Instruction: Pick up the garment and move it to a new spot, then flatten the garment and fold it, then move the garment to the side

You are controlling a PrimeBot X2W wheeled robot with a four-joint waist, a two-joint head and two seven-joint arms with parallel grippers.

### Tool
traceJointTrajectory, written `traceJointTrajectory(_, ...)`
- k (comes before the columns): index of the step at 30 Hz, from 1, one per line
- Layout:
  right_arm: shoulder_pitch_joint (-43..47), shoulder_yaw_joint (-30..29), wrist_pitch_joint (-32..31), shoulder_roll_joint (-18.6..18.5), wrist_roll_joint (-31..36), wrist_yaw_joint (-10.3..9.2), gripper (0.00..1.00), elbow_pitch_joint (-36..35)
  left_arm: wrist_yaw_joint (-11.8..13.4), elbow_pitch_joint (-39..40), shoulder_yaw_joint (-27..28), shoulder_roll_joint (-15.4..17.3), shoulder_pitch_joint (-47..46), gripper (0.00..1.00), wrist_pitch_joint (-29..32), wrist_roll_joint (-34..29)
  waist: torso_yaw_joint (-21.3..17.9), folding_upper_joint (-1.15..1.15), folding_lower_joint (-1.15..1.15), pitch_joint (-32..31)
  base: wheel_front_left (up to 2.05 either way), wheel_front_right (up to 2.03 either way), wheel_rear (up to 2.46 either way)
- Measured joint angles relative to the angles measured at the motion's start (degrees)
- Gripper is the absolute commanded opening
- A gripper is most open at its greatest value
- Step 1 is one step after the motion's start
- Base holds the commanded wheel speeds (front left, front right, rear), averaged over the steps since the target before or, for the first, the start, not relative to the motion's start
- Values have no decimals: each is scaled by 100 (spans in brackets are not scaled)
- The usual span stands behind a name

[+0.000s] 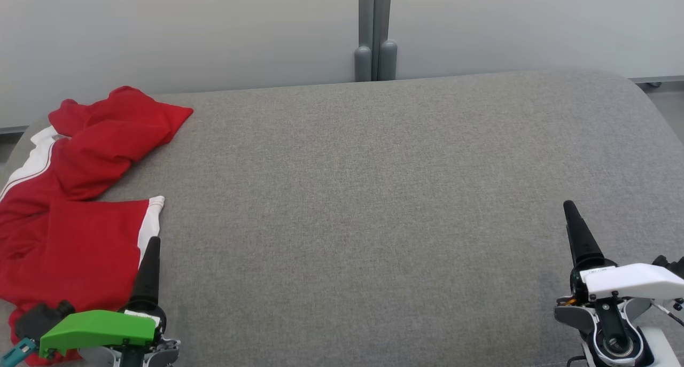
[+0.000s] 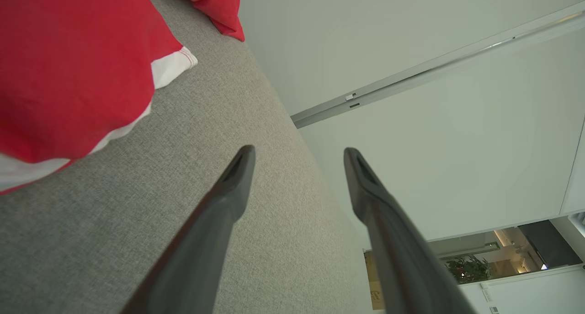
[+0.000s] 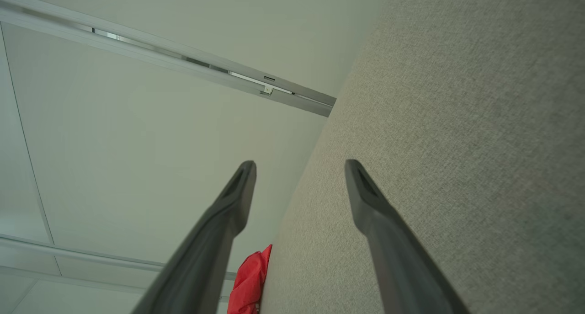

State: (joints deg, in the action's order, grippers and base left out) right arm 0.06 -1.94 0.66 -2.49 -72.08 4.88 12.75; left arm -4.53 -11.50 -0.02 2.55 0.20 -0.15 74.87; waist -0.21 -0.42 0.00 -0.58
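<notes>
The garment (image 1: 69, 196) is red with white trim and lies crumpled at the left end of the grey padded table (image 1: 374, 196). In the left wrist view the garment (image 2: 68, 67) fills the upper left, and in the right wrist view a red corner of the garment (image 3: 249, 282) shows far off at the table's edge. My left gripper (image 2: 299, 154) is open and empty, its fingers (image 1: 149, 265) just right of the garment's white hem. My right gripper (image 3: 300, 166) is open and empty, its fingers (image 1: 577, 233) over the table's right front.
A pale wall (image 1: 187, 30) with a grey vertical post (image 1: 375, 30) stands behind the table. The table's back edge curves down at the right corner (image 1: 636, 89). Grey cloth stretches between the two grippers.
</notes>
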Motion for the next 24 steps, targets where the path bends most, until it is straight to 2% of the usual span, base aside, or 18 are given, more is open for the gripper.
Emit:
traceJointTrajectory(16,13,515,280,-111,1618,-155,100,-275,255,374,-247,181,88,100,-302,-1680,2,0,0,-49,0,0,0)
traceJointTrajectory(24,46,641,408,-107,2186,-256,100,-417,361,513,-359,186,211,100,-437,-2377,-5,0,0,-67,0,0,0)
